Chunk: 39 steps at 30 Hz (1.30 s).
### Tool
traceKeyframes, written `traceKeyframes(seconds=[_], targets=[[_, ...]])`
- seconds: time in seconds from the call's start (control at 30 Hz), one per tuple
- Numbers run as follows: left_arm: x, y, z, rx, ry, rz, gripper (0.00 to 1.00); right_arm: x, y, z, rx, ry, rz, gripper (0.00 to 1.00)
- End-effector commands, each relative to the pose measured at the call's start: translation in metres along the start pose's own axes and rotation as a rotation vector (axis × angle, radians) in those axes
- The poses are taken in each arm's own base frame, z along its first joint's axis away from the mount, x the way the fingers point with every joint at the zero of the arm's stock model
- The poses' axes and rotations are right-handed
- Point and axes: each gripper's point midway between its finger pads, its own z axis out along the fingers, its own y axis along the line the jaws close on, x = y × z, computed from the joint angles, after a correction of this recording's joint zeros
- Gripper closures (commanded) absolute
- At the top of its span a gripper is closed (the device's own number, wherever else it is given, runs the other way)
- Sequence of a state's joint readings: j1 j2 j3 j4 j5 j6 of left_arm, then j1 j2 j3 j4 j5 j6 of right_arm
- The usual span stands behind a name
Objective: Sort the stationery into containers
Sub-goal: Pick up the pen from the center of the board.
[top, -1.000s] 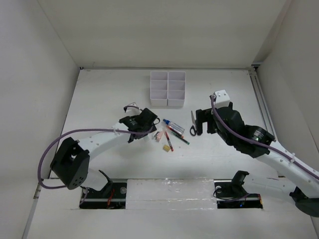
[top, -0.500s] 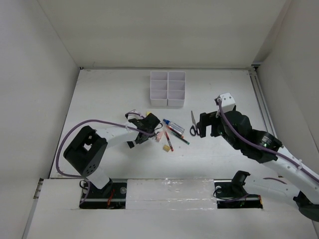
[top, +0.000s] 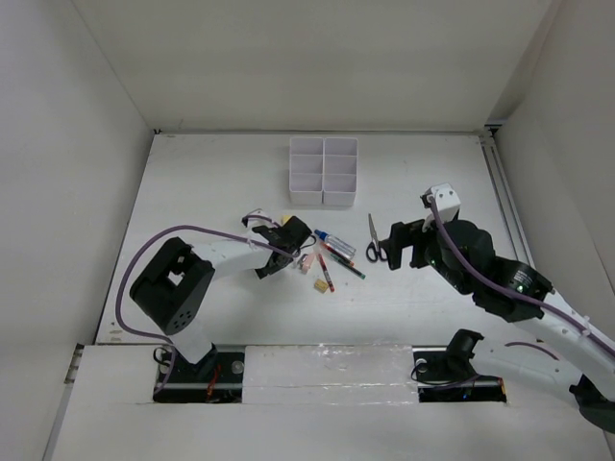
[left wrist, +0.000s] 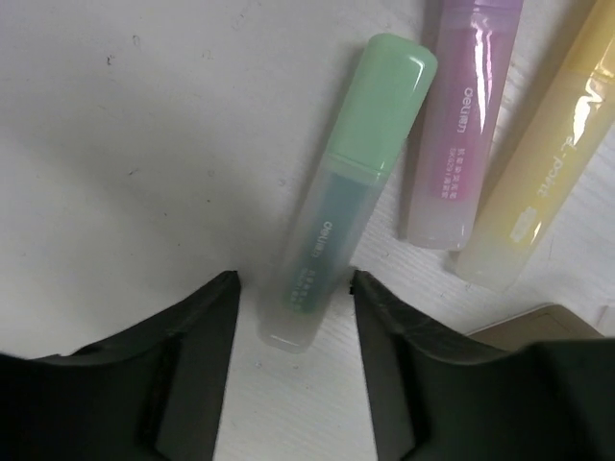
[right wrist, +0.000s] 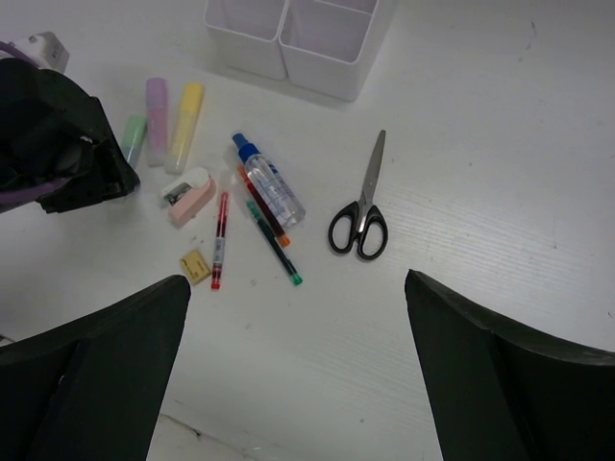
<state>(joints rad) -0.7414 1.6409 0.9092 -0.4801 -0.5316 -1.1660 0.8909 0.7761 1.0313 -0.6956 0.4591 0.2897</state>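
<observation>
In the left wrist view a green highlighter (left wrist: 351, 187) lies on the table beside a purple highlighter (left wrist: 459, 125) and a yellow one (left wrist: 548, 163). My left gripper (left wrist: 293, 288) straddles the green one's butt end, its jaws narrowed, with a strip of table still showing beside the left jaw. From above, the left gripper (top: 281, 246) covers the highlighters. My right gripper (right wrist: 296, 288) hovers open and empty near the black-handled scissors (right wrist: 360, 206). The white organizer tray (top: 324, 171) stands behind the pile.
A blue-capped bottle (right wrist: 269, 182), a red pen (right wrist: 220, 238), a dark green-tipped pen (right wrist: 274, 240), a pink eraser-like piece (right wrist: 189, 195) and a yellow eraser (right wrist: 195, 266) lie loose between the arms. The left arm's purple cable (top: 183, 235) loops over the table.
My left gripper has come down over the highlighters and its jaws have narrowed around the green one. The right arm has drifted slightly right and nearer, still open.
</observation>
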Motion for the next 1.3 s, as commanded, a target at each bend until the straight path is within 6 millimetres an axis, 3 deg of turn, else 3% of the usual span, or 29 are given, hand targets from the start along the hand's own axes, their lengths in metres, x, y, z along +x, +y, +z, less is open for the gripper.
traceKeyframes(seconds=[0.0, 0.03, 0.07, 0.2, 0.33, 0.4, 0.5, 0.67, 0.73, 0.77, 0.8, 0.87, 0.9, 0.93, 1.0, 1.13, 1.27], targets=[[0.016, 0.016, 0.014, -0.045, 0.043, -0.03, 0.58, -0.02, 0.004, -0.007, -0.03, -0.067, 0.026, 0.0], [0.021, 0.018, 0.014, -0.048, 0.059, -0.026, 0.65, -0.02, 0.004, -0.007, -0.03, -0.067, 0.026, 0.0], [0.019, 0.022, 0.015, -0.053, 0.058, -0.036, 0.8, -0.02, 0.004, -0.007, -0.03, -0.067, 0.026, 0.0], [0.016, 0.034, 0.009, -0.046, 0.033, -0.112, 1.0, -0.023, 0.012, -0.007, -0.068, -0.076, 0.033, 0.0], [0.002, 0.044, -0.004, -0.051, -0.023, -0.128, 1.0, -0.024, 0.024, 0.001, -0.112, -0.082, 0.04, 0.0], [-0.014, 0.038, -0.017, -0.028, -0.088, -0.117, 1.0, -0.021, 0.029, 0.005, -0.136, -0.084, 0.033, 0.0], [-0.032, 0.024, -0.048, 0.047, -0.152, -0.073, 1.0, -0.032, 0.043, 0.009, -0.22, -0.133, 0.063, 0.0], [-0.06, 0.0, -0.123, 0.242, -0.327, 0.008, 1.0, -0.05, 0.066, 0.025, -0.417, -0.174, 0.102, 0.0], [-0.065, -0.009, -0.144, 0.317, -0.344, 0.034, 1.0, -0.051, 0.06, 0.039, -0.426, -0.173, 0.15, 0.0], [-0.063, -0.014, -0.155, 0.369, -0.338, 0.055, 1.0, -0.063, 0.061, 0.04, -0.445, -0.213, 0.162, 0.0], [-0.073, -0.023, -0.176, 0.469, -0.36, 0.066, 1.0, -0.068, 0.059, 0.041, -0.466, -0.226, 0.171, 0.0], [-0.063, -0.035, -0.192, 0.619, -0.334, 0.139, 1.0, -0.081, 0.061, 0.048, -0.489, -0.262, 0.198, 0.0], [-0.064, -0.037, -0.213, 0.739, -0.341, 0.153, 1.0, -0.086, 0.062, 0.049, -0.505, -0.271, 0.206, 0.0], [-0.063, -0.043, -0.222, 0.825, -0.372, 0.195, 1.0, -0.093, 0.064, 0.05, -0.511, -0.285, 0.215, 0.0], [-0.062, -0.043, -0.246, 0.971, -0.37, 0.204, 1.0, -0.094, 0.074, 0.063, -0.552, -0.254, 0.217, 0.0], [-0.061, -0.047, -0.267, 1.089, -0.383, 0.223, 1.0, -0.092, 0.107, 0.076, -0.673, -0.212, 0.235, 0.0], [-0.051, -0.056, -0.259, 1.072, -0.364, 0.285, 1.0, -0.091, 0.144, 0.073, -0.778, -0.208, 0.238, 0.0]])
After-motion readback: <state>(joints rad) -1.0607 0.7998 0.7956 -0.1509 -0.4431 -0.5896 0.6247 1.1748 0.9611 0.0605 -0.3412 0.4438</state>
